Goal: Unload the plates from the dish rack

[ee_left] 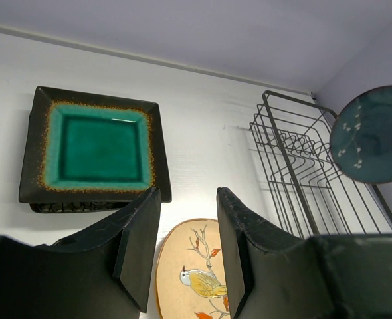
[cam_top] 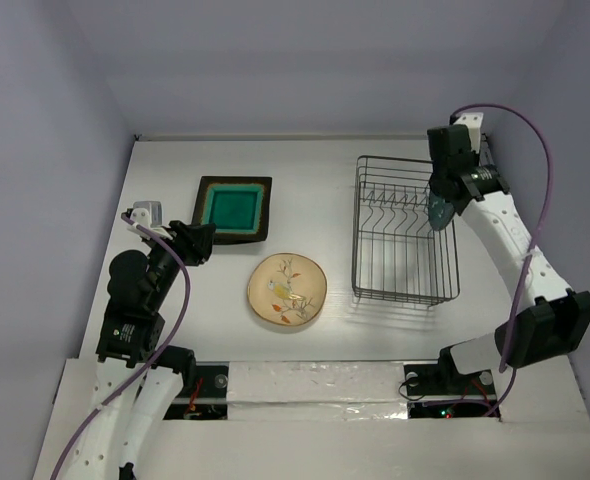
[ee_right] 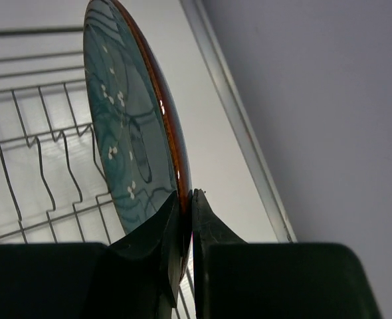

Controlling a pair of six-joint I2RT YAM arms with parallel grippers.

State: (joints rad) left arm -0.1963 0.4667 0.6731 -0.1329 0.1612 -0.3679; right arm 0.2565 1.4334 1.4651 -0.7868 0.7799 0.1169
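My right gripper (cam_top: 443, 196) is shut on the rim of the round blue-teal plate (cam_top: 439, 213), holding it on edge above the right side of the dark wire dish rack (cam_top: 375, 262). In the right wrist view the fingers pinch the plate (ee_right: 126, 126) at its rim, over the rack's prongs (ee_right: 36, 143). No other plate shows in the rack. The dark square plate with teal centre (cam_top: 234, 206) lies at the left. A dark patterned edge (ee_left: 63, 207) shows under it. The cream round plate (cam_top: 287, 290) lies in front. My left gripper (cam_top: 201, 242) is open and empty, near the square plate's front left corner.
Lilac walls close in the table at the back, left and right. The right wall runs close beside the rack and the held plate. The rack (ee_left: 302, 179) and the held plate (ee_left: 375, 133) also show in the left wrist view.
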